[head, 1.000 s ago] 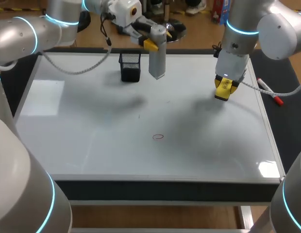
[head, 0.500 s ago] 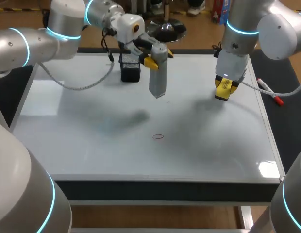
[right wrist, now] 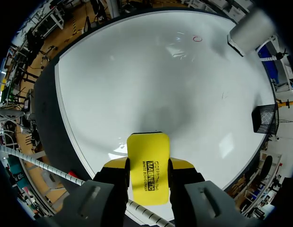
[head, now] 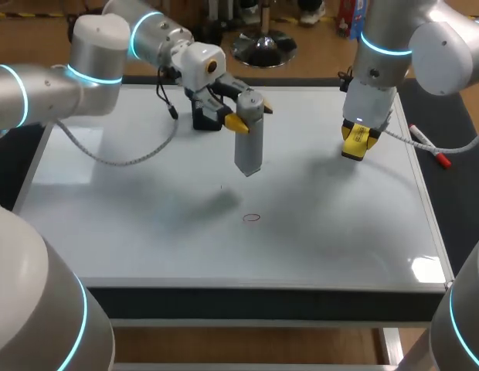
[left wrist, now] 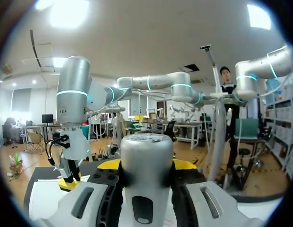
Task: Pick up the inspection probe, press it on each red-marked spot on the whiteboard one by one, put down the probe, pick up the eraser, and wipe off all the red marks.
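My left arm swings in from the whiteboard's (head: 147, 232) far edge toward its middle, carrying the inspection probe (head: 249, 147) away from the black mesh holder (right wrist: 261, 119) it hung beside a second ago. It also brings the probe lower over the board. My left gripper (head: 248, 114) is clamped on the probe's upper end, a yellow tip on either side. The grey body hangs upright with its tip pointing down. It appears to be clear of the surface, which carries only its soft shadow.

My right arm has not stirred. It hangs over the board near the right edge, and my right gripper (head: 356, 147) is closed on the yellow eraser (right wrist: 147, 158), gripped from both sides and held off the surface.

The one red mark (head: 253, 218) I can make out is a small ring. It lies about midway between the side edges and nearer the near edge than the probe. A tiny dark speck sits between the probe and the ring, too small to identify. A red-capped marker (head: 429, 147) lies on the dark table just beyond the right edge.

As I judge it, the probe is picked up and on its way, but no spot is pressed yet. The tip has to travel a little further toward the near edge and then come straight down onto the ring. The eraser is already in my right grip, so wiping could follow without a fresh pickup.
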Available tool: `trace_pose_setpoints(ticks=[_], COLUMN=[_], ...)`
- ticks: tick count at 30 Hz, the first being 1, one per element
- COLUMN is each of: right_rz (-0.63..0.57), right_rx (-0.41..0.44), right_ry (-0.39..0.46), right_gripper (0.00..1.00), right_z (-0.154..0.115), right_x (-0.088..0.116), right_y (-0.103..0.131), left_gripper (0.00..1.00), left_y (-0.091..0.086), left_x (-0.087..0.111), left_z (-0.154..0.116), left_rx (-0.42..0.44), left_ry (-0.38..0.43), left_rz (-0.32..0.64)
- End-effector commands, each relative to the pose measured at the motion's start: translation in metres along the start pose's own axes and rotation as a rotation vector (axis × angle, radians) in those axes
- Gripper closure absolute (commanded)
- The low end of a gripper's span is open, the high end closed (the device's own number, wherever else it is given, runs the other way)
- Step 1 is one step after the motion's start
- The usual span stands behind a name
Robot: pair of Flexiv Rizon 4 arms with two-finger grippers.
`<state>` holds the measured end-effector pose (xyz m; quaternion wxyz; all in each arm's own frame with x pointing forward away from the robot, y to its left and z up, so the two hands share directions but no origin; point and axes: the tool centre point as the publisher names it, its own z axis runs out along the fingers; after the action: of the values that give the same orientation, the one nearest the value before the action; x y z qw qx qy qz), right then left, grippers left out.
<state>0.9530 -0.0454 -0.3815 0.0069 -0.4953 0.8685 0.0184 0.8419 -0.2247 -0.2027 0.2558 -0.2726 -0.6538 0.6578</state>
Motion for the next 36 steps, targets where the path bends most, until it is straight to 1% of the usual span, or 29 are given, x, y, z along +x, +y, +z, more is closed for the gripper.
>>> trace_pose_setpoints(ticks=[1,4,24,26,29,31,36], right_rz=[-0.002,-0.002,-0.002,-0.002,-0.002,-0.002,-0.002], right_rx=[0.001,0.001,0.001,0.001,0.001,0.001,0.001], right_ry=[0.002,0.002,0.002,0.002,0.002,0.002,0.002], right_gripper=[1.0,1.0,1.0,1.0,1.0,1.0,1.0], right_z=[-0.001,-0.001,-0.001,-0.001,-0.001,-0.001,-0.001], right_x=[0.001,0.001,0.001,0.001,0.001,0.001,0.001], right_y=[0.0,0.0,0.0,0.0,0.0,0.0,0.0], left_gripper=[1.0,1.0,1.0,1.0,1.0,1.0,1.0], left_y=[0.002,0.006,0.006,0.003,0.005,0.007,0.011], left_x=[0.007,0.011,0.011,0.006,0.005,0.007,0.016], left_z=[0.007,0.01,0.01,0.017,0.024,0.027,0.034], left_rx=[-0.003,-0.017,-0.017,-0.045,-0.062,-0.067,-0.057], left_ry=[-0.164,-0.125,-0.125,-0.059,-0.003,0.023,0.045], left_rz=[0.001,0.004,0.004,0.002,-0.012,-0.017,-0.022])
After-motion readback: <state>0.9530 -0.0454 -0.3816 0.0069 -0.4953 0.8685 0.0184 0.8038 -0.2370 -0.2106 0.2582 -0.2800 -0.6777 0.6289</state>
